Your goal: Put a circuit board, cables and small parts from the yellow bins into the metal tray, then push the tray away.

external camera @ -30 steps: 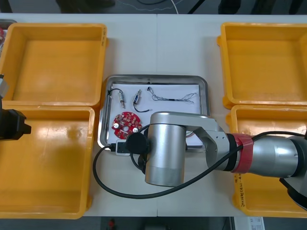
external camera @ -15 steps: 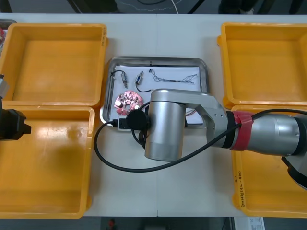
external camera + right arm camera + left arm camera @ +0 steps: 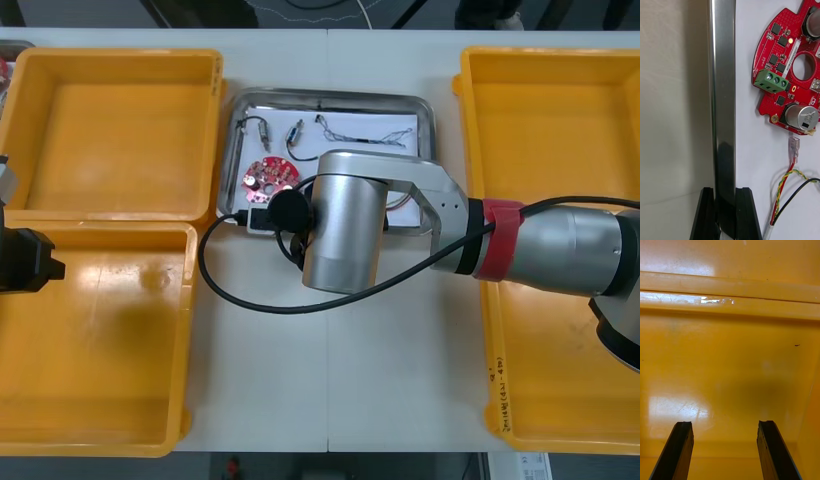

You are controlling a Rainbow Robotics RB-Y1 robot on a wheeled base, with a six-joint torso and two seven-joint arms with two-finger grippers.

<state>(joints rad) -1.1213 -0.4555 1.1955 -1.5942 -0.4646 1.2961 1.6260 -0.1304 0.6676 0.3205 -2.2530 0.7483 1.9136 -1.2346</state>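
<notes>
The metal tray, white inside, lies between the far bins. In it are a round red circuit board, two black cables, a twisted blue and white cable and a red and yellow cable. My right arm's wrist covers the tray's near edge. My right gripper is shut on the tray's shiny rim, with the circuit board and the red and yellow cable just inside. My left gripper hangs open over a bin floor.
Yellow bins stand at the far left, near left, far right and near right. The left arm stays at the table's left edge. A black hose loops from the right wrist over the table.
The tray has slid away from me toward the table's far edge, with my right arm following it. The left arm has not moved.
</notes>
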